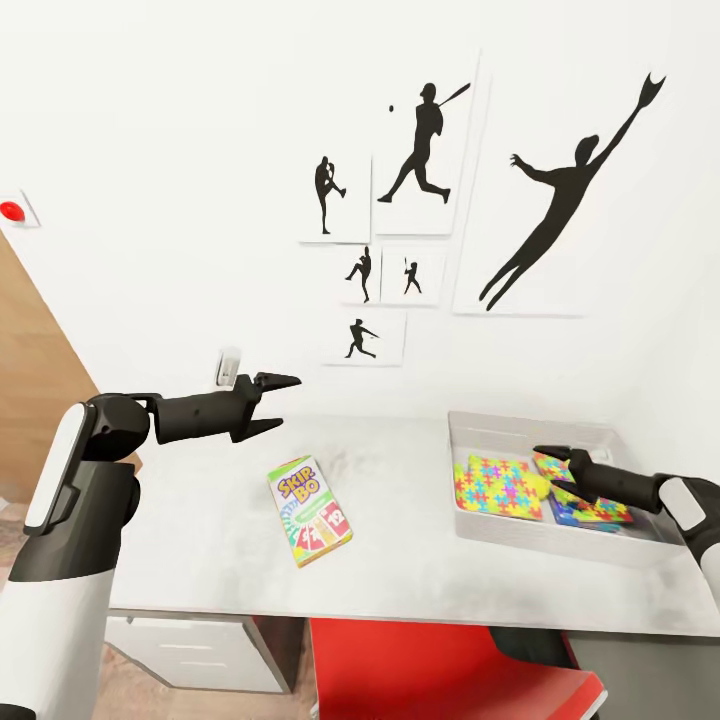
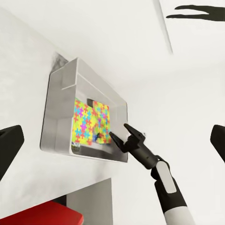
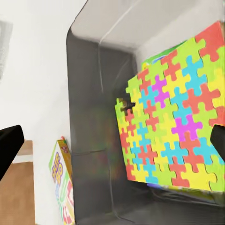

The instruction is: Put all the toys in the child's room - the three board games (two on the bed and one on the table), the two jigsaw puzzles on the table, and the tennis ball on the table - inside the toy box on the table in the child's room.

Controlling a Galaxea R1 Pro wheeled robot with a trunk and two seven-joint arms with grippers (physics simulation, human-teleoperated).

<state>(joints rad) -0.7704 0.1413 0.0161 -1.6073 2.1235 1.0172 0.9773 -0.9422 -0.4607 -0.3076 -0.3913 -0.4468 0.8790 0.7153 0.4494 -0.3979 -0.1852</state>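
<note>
Puzzles [image 1: 497,486] lie in the toy box [image 1: 520,428] on your table [image 1: 400,560]; your right wrist view shows the box's bare grey floor. The SKIP-BO game [image 1: 310,510] lies mid-table. Your left claw [image 1: 276,403] hangs spread above the table; your right claw [image 1: 546,462], spread, reaches over the box.

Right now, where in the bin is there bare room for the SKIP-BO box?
The bin is bare along its near side. The far part is crowded with puzzle sheets, with the right hand above them. The SKIP-BO box lies on open desk.
</note>
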